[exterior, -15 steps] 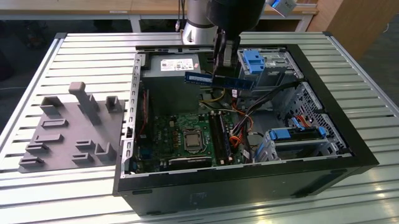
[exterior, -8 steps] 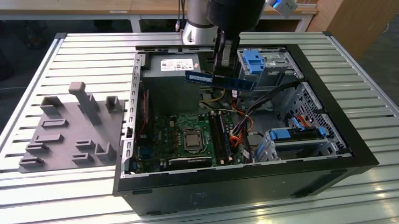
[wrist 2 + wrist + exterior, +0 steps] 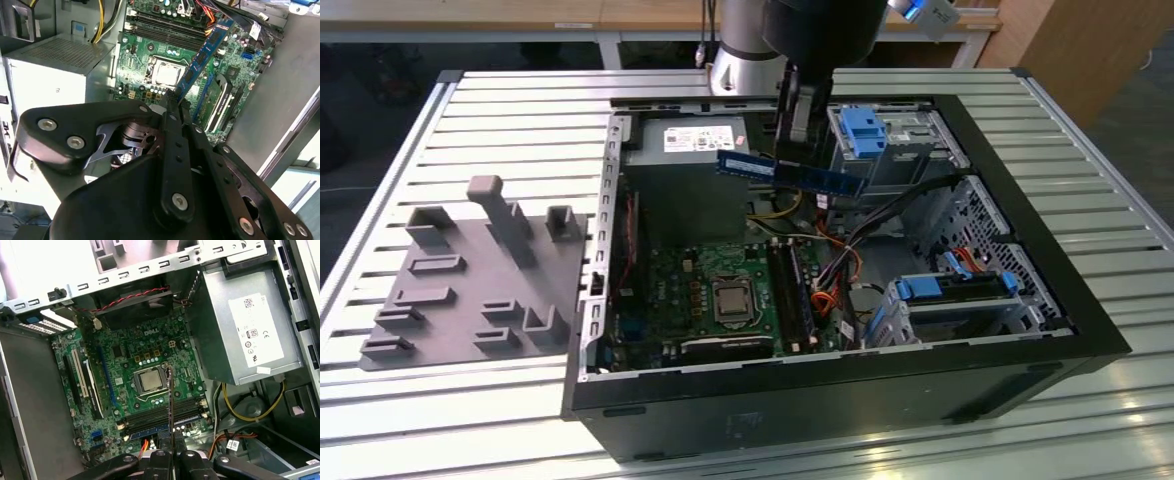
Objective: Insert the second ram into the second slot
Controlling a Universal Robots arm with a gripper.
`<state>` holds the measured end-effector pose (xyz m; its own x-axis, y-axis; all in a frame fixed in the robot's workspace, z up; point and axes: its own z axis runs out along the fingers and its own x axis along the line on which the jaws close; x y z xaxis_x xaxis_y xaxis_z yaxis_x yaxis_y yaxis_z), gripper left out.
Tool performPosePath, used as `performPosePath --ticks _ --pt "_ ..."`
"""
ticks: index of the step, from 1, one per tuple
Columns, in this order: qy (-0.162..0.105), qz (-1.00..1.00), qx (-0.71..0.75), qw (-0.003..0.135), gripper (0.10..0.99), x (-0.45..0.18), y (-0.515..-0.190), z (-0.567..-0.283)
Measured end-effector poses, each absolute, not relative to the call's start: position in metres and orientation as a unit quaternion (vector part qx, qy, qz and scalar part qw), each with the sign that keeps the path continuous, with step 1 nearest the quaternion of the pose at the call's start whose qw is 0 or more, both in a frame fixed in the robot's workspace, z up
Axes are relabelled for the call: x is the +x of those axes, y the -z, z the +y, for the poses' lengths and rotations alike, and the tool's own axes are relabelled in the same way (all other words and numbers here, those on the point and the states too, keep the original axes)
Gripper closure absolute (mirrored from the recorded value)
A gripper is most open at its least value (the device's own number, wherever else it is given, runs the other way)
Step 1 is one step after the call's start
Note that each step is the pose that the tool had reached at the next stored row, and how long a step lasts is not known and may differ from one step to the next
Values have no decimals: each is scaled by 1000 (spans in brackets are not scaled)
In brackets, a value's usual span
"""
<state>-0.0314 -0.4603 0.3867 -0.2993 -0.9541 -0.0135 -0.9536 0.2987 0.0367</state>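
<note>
Dark-blue second ram sits clamped in the hand, jutting out past it on both sides. Beneath the hand lies the green motherboard in the open computer case, the stick well clear of its memory slots.

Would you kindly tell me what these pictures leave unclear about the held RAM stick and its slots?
- The gripped end of the second ram: hidden between the fingers of the gripper in the second wrist view.
- The RAM slots: partly crossed by the edge-on stick in the first wrist view, so which ones are filled is unclear.
- The arm: cut off by the exterior view's top edge.
</note>
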Motion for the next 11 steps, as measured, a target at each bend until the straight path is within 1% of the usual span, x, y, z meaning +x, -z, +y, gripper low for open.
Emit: performPosePath --ticks 11 --pt "19 -824 567 5 949 -31 -387 -460"
